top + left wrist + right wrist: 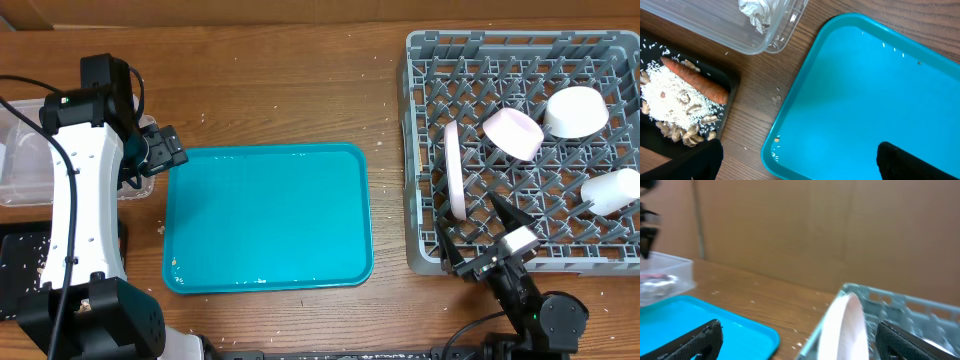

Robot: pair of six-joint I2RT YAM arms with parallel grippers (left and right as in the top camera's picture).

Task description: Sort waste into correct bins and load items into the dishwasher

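Observation:
The grey dish rack [420, 150] at the right holds a large pale-pink plate [456, 168] on edge, a pink bowl [514, 133], a white bowl [575, 111] and a small cup [612, 190]. My right gripper [478, 238] is open at the rack's front left corner, and the plate's rim [845, 330] stands between its fingers. My left gripper [797, 162] is open and empty over the teal tray's left edge [790, 110]. The black tray [730, 102] holds the carrot [697, 82] and rice [675, 100]. The clear tub [755, 42] holds the foil ball [757, 12]. Chopsticks and wrapper are out of view.
The teal serving tray [268, 218] lies in the middle with a few rice grains at its near left corner [777, 145]. The clear tub [20, 160] and black tray [20, 270] sit at the far left. A cardboard wall [800, 225] stands behind the table.

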